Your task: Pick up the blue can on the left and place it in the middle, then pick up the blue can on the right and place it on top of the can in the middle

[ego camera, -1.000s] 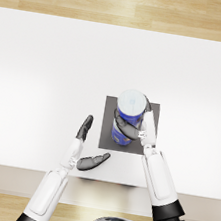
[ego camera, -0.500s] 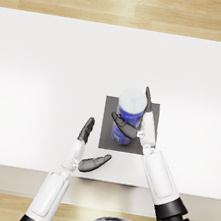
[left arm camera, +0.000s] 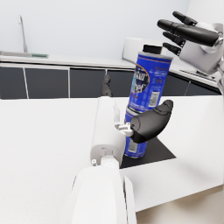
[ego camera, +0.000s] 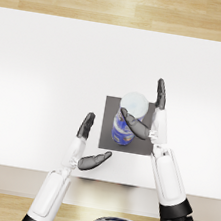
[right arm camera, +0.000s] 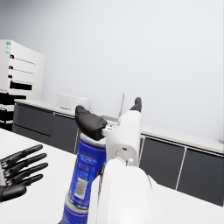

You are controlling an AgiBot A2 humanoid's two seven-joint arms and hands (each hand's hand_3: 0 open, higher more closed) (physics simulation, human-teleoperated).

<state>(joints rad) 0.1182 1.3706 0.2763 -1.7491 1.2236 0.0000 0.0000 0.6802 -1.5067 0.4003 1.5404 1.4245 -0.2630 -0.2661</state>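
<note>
- Blue cans first: the upper blue can (left arm camera: pixel 150 75) stands on the lower blue can (left arm camera: pixel 134 144), the two stacked upright on the dark mat (ego camera: pixel 107 135) in the middle of the white worktop (ego camera: pixel 47 72).
- From my head view I look almost straight down the stack's long axis and see mainly the pale lid of the upper can; the left wrist view shows the upper can leaning slightly, though I cannot tell how squarely it sits on the lower one.
- My right hand (ego camera: pixel 149 119) is spread wide, its fingers (ego camera: pixel 160 92) pointing away from me just beside the upper can. The thumb reaches across toward the can's side; whether it touches is hidden from me, but it grips nothing.
- My left hand (ego camera: pixel 88 144) is also open and empty, just off the mat's left edge.
- The stack lies directly left of my right palm and is nearer to that hand than to the left.
- I judge the stacking done, so the next move should carry the right hand sideways, away from the can, without brushing it; a nudge at the top could tip it.
</note>
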